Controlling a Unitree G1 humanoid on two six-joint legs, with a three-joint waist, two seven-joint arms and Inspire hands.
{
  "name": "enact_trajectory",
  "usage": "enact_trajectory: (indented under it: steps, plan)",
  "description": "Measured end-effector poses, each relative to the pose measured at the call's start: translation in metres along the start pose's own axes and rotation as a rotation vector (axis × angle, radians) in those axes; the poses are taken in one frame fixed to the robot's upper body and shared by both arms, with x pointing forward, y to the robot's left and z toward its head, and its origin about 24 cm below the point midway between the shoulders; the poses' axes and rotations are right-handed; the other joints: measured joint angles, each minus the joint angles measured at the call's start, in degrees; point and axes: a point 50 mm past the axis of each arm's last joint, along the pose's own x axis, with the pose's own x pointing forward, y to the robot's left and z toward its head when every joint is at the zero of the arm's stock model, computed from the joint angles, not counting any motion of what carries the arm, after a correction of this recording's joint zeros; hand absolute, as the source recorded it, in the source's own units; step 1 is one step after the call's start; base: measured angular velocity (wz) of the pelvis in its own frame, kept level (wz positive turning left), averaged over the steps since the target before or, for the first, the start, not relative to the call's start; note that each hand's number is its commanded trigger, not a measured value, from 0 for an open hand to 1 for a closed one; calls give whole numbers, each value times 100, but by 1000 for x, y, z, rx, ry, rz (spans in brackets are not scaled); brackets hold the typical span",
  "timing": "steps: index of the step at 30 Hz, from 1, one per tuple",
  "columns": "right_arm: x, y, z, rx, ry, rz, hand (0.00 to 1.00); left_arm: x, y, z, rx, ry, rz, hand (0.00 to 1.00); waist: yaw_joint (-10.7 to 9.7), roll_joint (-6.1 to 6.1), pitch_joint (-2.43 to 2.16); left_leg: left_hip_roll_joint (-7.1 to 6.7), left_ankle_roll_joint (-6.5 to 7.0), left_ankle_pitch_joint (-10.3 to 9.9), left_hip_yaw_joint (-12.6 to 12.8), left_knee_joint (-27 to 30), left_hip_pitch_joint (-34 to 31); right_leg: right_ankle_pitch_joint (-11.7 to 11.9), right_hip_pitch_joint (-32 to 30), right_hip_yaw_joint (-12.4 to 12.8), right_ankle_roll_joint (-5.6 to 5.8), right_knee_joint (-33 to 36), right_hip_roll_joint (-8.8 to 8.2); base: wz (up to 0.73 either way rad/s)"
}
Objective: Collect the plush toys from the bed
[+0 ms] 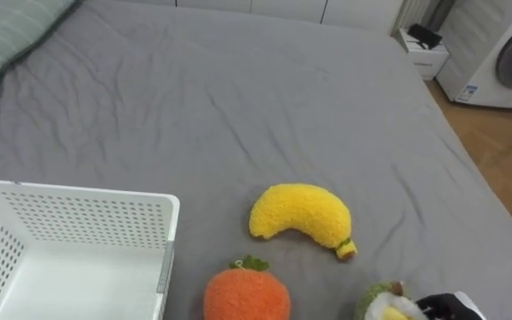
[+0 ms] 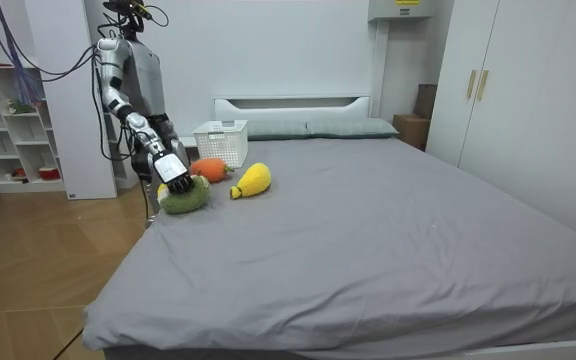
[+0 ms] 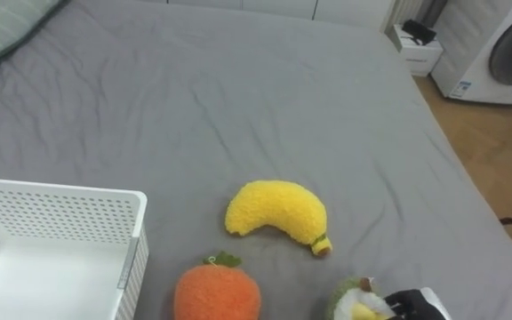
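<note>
The grey bed (image 1: 238, 107) spreads away ahead of the right hand (image 1: 447, 307). A white basket (image 1: 78, 200) stands far to its left. The yellow banana toy (image 1: 302, 216) lies just beyond it and the orange toy (image 1: 247, 296) to its left. The green toy (image 1: 382, 302) touches the hand; whether the hand grips it cannot be told.

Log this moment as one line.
right hand: at green toy | banana toy, orange toy: lying on bed | basket: on bed, no toys visible inside
</note>
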Motion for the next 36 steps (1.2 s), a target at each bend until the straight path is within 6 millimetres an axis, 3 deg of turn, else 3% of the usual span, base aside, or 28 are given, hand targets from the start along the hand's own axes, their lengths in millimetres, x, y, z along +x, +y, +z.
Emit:
enact_trajectory:
  steps: [9,11,16,20,27,31,36]
  plan:
    - [-8,-20,36,-1,-154,-116,100,0,-2,11,-18,-40,-9,0,-39,15,18,-3,0,0,-5,-7,-4,-5,-1,-7,4,7,-6,0]
    - [-13,-28,49,-1,-218,-154,100,0,-2,12,-16,-46,-14,0,-62,9,9,-2,1,0,1,1,-60,-4,-65,1,2,18,-8,0]
    - [-40,-56,91,46,-433,-271,100,-1,-3,12,-22,-56,-33,0,-188,-2,28,-2,0,2,-5,-4,-42,-2,-82,-3,1,17,-7,0]
    - [-55,-67,112,52,-539,-305,100,-1,-4,16,-24,-69,-34,0,-183,-32,54,-2,1,1,-4,-6,-76,-2,-99,7,2,39,-6,0]
    - [-76,-79,142,118,-703,-296,100,-1,-6,18,-29,-81,-37,0,-139,-13,56,0,3,2,8,-5,-139,-2,-184,23,1,105,-8,0]
    - [-81,-84,163,137,-770,-288,100,-1,-9,19,-16,-82,-47,0,-23,18,70,2,3,2,22,-8,-168,-2,-224,10,-1,139,-9,-2]
    - [-88,-84,188,112,-848,-267,100,-1,-11,18,-12,-84,-49,0,160,-27,46,5,0,9,22,15,-186,-1,-257,-13,-4,146,-11,1]
